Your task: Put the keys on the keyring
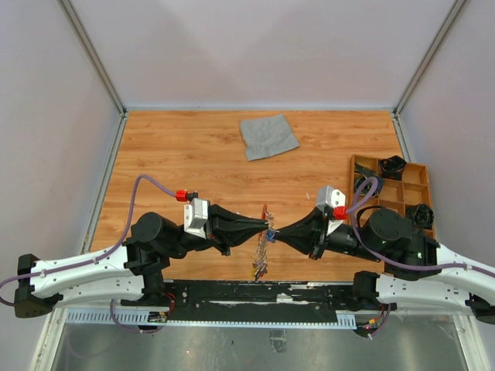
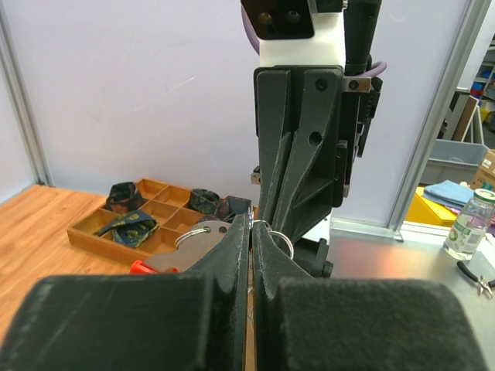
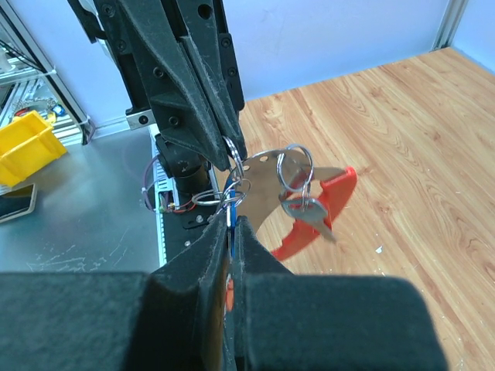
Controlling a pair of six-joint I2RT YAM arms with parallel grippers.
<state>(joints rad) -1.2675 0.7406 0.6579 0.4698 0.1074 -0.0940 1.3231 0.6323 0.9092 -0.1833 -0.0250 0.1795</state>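
I'm threading now: left pincer (image 1: pixel 261 226) pinching the keyring (image 3: pixel 329 197) tight above the desk (image 1: pixel 193 154), right pincer (image 1: pixel 277 232) prob squeezing one of the keys (image 3: pixel 308 210) beside it. Next needs a tiny, steady push onto the loop

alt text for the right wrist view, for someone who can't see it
Two black grippers, both shut, meet tip to tip over a wooden table: the right gripper from below, the left gripper from above. Between them hang small silvery rings and the red keyring, with a silvery key dangling from a ring.
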